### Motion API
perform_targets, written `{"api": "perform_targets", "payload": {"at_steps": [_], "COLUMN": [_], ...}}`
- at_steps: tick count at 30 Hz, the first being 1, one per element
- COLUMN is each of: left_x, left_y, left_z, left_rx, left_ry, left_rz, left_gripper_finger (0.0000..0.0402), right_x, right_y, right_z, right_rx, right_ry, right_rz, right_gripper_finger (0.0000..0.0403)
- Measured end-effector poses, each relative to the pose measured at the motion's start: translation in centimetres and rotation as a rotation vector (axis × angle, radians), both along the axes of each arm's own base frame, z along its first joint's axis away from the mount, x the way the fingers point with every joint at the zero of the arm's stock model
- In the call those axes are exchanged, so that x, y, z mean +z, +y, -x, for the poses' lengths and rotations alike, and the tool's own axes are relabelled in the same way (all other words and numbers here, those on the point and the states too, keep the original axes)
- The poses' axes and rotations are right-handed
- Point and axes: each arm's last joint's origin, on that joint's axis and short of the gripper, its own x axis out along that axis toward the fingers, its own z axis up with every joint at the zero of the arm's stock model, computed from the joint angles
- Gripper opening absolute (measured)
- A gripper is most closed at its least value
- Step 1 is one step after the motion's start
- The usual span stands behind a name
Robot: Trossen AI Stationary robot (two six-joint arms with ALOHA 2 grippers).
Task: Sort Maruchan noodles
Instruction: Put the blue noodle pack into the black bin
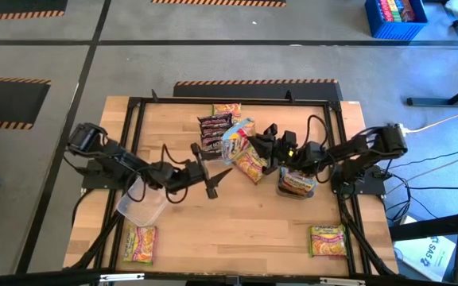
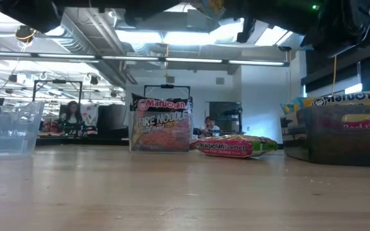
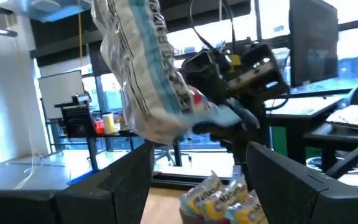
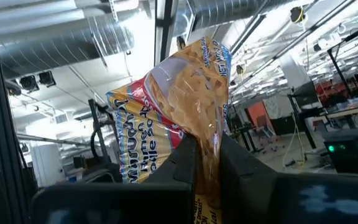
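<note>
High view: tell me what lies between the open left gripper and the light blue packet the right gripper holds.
Only bare wood. In the high view the left gripper points at the light blue packet, pinched by the right gripper; nothing lies on the table between them.

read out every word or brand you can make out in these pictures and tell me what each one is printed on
"Maruchan" and "FIRE NOODLE": upright maroon packet, low view.
"Maruchan Ramen": flat packet beside it.
"Maruchan" and "Beef Flavor": packets in the right bin.
"Maruchan Ramen": light blue packet held in the right gripper.
Smaller print on all packets: too blurred.
</note>
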Motion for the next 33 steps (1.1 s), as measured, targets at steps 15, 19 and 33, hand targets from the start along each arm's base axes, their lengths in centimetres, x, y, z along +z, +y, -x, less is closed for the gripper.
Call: {"api": "perform_targets", "payload": {"at_steps": [15,19,33], "left_x": [1.0,1.5,2.0], "left_y": [1.4,1.5,1.8], "left_z": [-0.6,-0.3,0.1], "left_rx": [0.001,0.019,0.157], "left_ry": [-0.057,-0.108,-0.084], "left_rz": [-0.028,-0.033,-0.113], "left_gripper_finger": [0.0238,0.0227,0.0225], "right_x": [0.3,0.3,-0.2], "right_y": [0.4,0.4,0.6], "right_z": [-1.6,-1.6,-1.8], "right_rx": [0.006,0.004,0.023], "right_ry": [-0.016,-0.015,0.043], "right_rz": [0.020,0.019,0.034], "right_gripper_finger": [0.0017,0.0017,0.0017]}}
